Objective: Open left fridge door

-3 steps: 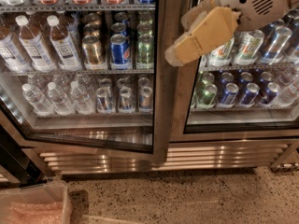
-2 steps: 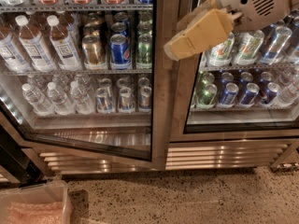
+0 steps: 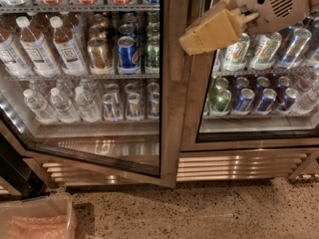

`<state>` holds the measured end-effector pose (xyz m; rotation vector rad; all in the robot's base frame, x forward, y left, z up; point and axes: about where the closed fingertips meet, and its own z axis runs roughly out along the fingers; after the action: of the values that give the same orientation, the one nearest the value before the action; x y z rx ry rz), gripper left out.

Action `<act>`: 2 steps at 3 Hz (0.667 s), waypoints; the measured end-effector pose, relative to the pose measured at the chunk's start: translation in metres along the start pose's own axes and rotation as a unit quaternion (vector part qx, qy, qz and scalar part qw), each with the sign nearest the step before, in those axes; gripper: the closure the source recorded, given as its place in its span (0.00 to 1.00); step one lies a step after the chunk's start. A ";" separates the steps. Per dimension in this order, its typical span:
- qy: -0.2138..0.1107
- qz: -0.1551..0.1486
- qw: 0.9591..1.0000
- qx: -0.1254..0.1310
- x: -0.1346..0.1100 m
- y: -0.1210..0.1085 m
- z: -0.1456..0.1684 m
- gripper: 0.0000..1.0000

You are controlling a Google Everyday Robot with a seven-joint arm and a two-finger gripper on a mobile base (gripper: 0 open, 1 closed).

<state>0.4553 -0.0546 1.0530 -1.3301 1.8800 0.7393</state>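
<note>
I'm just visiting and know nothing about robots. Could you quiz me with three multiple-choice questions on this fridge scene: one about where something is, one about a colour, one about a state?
1. Where is the claw?
A) down by the floor
B) high up, just right of the left fridge door's frame
C) inside a shelf

2. What colour is the claw?
A) tan
B) green
C) black

3. The left fridge door is:
A) shut flush
B) partly open
C) taken off

Answers:
1 B: it hangs near the top, beside that frame.
2 A: its casing is tan.
3 B: the door's bottom edge slants away from the base grille.
</note>
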 end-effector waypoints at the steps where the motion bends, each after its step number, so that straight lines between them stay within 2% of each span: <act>1: -0.016 0.010 0.999 -0.042 0.001 0.015 -0.003 1.00; 2: -0.023 0.019 0.997 -0.075 0.000 0.035 -0.013 1.00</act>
<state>0.4189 -0.0539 1.0626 -1.3607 1.8486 0.9380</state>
